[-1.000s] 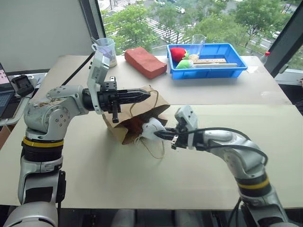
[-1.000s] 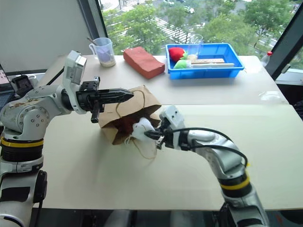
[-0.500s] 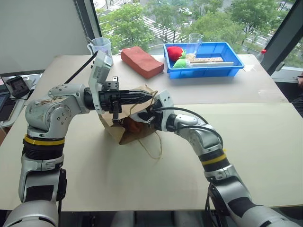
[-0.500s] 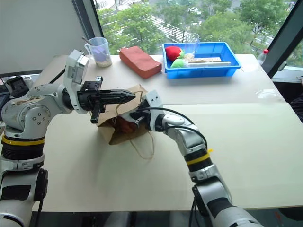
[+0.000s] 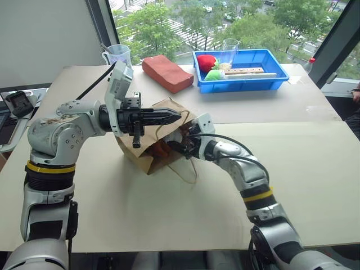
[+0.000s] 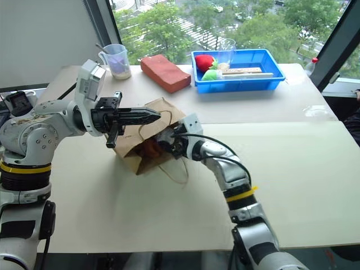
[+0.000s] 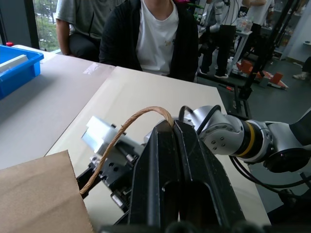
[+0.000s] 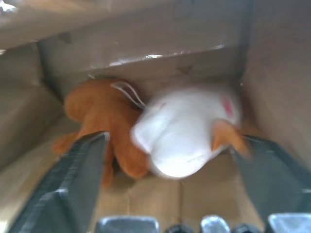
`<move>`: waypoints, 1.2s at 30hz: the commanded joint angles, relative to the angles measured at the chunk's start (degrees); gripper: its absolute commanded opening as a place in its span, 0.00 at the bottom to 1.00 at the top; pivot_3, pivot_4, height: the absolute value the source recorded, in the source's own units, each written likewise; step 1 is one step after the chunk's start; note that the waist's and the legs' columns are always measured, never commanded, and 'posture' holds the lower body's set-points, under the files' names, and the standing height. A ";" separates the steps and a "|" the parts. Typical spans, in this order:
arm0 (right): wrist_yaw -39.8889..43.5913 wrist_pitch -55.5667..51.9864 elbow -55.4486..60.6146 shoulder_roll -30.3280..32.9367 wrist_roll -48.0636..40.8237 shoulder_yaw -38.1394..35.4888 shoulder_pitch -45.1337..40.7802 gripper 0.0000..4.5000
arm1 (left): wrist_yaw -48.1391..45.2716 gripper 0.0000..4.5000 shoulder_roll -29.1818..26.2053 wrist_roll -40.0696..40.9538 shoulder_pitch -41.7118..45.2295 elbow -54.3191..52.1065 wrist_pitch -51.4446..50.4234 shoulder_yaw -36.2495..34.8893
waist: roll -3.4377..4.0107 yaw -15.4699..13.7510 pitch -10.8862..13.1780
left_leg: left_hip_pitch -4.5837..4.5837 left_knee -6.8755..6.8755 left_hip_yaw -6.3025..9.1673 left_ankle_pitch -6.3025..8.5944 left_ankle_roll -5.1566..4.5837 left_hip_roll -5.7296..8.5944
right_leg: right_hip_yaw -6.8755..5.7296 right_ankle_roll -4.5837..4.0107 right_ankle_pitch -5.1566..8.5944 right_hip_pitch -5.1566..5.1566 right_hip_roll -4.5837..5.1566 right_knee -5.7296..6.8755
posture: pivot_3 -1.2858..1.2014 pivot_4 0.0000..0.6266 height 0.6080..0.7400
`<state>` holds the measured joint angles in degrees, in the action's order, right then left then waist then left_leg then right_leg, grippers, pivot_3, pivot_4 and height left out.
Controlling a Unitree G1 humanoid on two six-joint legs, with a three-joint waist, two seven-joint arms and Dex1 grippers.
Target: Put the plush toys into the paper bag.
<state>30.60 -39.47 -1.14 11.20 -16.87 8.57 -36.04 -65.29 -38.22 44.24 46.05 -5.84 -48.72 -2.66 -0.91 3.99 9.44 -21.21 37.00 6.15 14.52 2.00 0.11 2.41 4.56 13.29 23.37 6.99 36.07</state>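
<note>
The brown paper bag [image 5: 139, 153] lies on its side on the table, mouth toward my right arm. My left gripper [image 5: 175, 115] is shut on the bag's twine handle [image 7: 121, 131] and holds the upper edge up. My right gripper [image 8: 172, 140] reaches into the bag's mouth, its fingers [image 8: 80, 170] spread wide open. Both plush toys rest deep inside the bag: the round white one [image 8: 187, 131] lies between the open fingers, untouched by them, leaning on the orange-brown one [image 8: 102, 111].
A reddish-brown block [image 5: 165, 73], a measuring cup [image 5: 116, 55] and a blue tray [image 5: 264, 76] holding red and green toys [image 5: 209, 62] stand at the table's far side. The bag's second handle [image 5: 190, 171] trails on the table. People [image 7: 155, 34] sit beyond the table's right end.
My right gripper carried the white toy from outside the mouth into the bag, then opened and let it go. The left gripper kept its hold and stayed still.
</note>
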 commanded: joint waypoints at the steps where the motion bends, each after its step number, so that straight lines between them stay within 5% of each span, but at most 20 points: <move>1: 3.95 -7.13 13.16 3.95 -5.29 -0.46 2.90 0.99 | 0.28 0.00 -0.94 1.04 -0.24 -1.55 0.26 -1.96 | 0.00 -0.10 0.00 | 0.00 0.00 0.01 0.00 0.00 0.00 | -0.01 0.00 0.00 0.00 0.00 0.00 | 0.52 0.24 1.00; 6: 12.10 -11.74 23.85 14.04 -9.45 3.83 9.19 0.99 | 0.49 0.00 -0.87 0.39 -0.23 -0.93 0.90 -1.62 | -0.01 -0.25 0.00 | 0.00 0.01 0.01 0.01 -0.02 0.01 | -0.01 0.01 0.01 -0.06 0.00 -0.09 | 0.52 0.24 1.00; 13: 10.44 -10.11 18.34 11.06 -6.99 8.39 8.98 0.99 | 0.81 0.00 -0.38 0.06 0.55 -0.52 1.01 -1.23 | -0.02 -0.09 0.01 | 0.08 0.05 -0.01 0.01 -0.02 -0.01 | 0.00 0.00 0.01 -0.08 -0.01 -0.19 | 0.52 0.24 1.00; 27: 12.81 -5.00 15.66 13.52 -4.69 7.75 10.81 0.00 | 1.73 0.00 -0.75 -0.27 0.25 -1.16 1.35 -1.59 | -0.02 -0.63 0.01 | 0.03 0.08 0.00 0.01 -0.02 0.00 | 0.00 0.00 0.01 -0.08 -0.01 -0.12 | 0.52 0.24 1.00; 36: 12.87 -8.64 29.29 21.05 -13.16 -7.83 7.92 0.00 | 5.14 0.00 6.15 -12.13 11.42 17.28 17.91 0.61 | -0.07 -2.13 0.03 | -0.04 0.27 0.00 0.01 -0.01 0.02 | -0.02 0.00 0.01 -0.15 0.00 -0.32 | 0.52 0.24 1.00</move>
<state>43.64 -46.90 23.49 31.23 -27.07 4.04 -26.39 -60.77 -33.15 35.08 54.23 7.33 -35.98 -2.36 -0.98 1.86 9.47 -21.25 37.28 6.14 14.53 1.98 0.13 2.39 4.56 13.30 23.22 6.98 35.75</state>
